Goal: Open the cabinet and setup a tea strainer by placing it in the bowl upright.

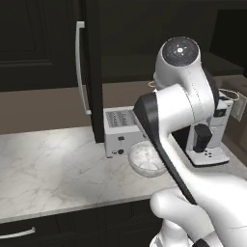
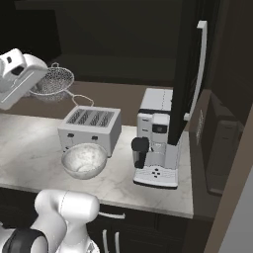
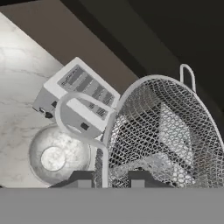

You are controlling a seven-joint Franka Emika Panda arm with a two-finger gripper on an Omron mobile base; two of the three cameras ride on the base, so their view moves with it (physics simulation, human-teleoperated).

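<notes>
Dark wooden cabinet (image 1: 91,72) stands open; gripper (image 3: 105,177) clenches silvery mesh tea strainer (image 2: 52,81) upper left; frosted glass bowl (image 2: 84,160) awaits it

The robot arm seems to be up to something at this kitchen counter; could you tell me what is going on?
The gripper is holding the tea strainer in the air, above and in front of the toaster. The cabinet door already stands open. The bowl sits empty on the marble counter in front of the toaster, beside the coffee machine, so the strainer has yet to go in.
</notes>
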